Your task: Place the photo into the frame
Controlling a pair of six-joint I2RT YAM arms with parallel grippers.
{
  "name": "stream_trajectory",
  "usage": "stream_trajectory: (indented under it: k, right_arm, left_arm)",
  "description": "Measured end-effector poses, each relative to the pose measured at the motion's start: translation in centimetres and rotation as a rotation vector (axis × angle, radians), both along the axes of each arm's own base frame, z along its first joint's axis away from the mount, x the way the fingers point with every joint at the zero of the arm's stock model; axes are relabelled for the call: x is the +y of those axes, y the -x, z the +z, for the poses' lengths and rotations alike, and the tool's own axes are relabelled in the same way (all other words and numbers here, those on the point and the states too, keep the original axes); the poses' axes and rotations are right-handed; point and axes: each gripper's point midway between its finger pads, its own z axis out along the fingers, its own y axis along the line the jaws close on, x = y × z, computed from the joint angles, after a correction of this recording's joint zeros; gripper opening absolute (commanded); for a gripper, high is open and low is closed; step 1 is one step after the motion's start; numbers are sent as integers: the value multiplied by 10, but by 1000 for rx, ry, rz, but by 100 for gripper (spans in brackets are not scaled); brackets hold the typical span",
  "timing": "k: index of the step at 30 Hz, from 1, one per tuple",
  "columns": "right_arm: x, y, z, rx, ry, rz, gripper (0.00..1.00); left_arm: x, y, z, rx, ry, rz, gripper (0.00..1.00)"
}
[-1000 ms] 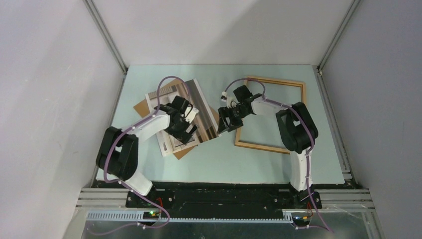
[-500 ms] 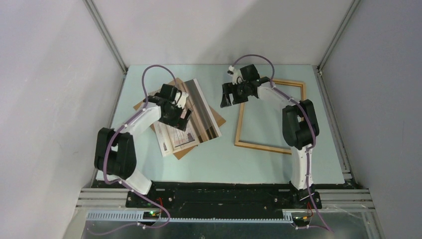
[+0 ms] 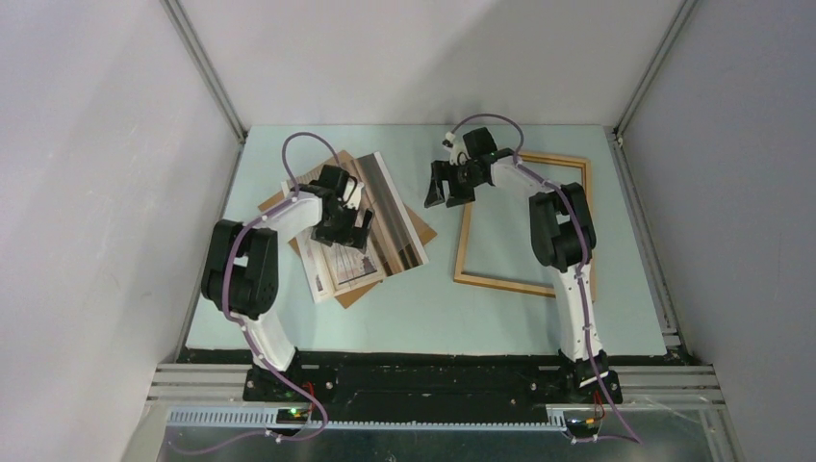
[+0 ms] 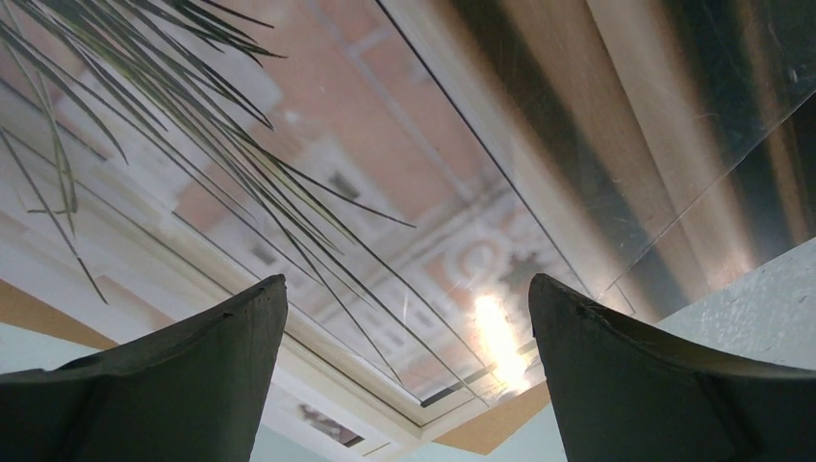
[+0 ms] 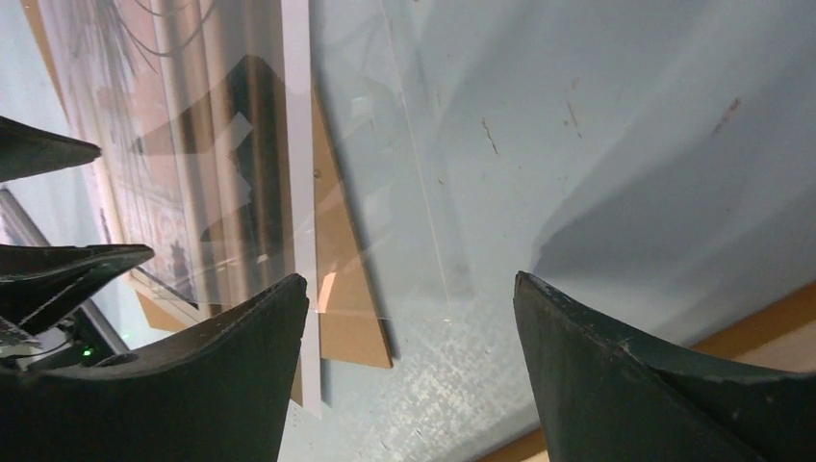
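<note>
On the left of the worktop (image 3: 433, 313), the photo (image 3: 390, 217) lies face up on a brown board (image 3: 276, 205). The left pincer (image 4: 406, 375) hangs just over the photo with its fingers wide apart, holding nothing. The right pincer (image 5: 412, 366) is near the middle, and its fingers are apart too. On the right, the frame (image 3: 524, 286) lies flat, apart from the photo.
</note>
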Motion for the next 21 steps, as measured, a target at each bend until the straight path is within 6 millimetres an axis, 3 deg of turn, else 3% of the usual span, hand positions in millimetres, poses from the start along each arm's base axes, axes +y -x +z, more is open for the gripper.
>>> stream_trajectory:
  k: [21]
  right_arm:
    - [38, 24, 1, 229, -295, 66, 73]
  left_arm:
    - [-7, 1, -8, 9, 39, -8, 100]
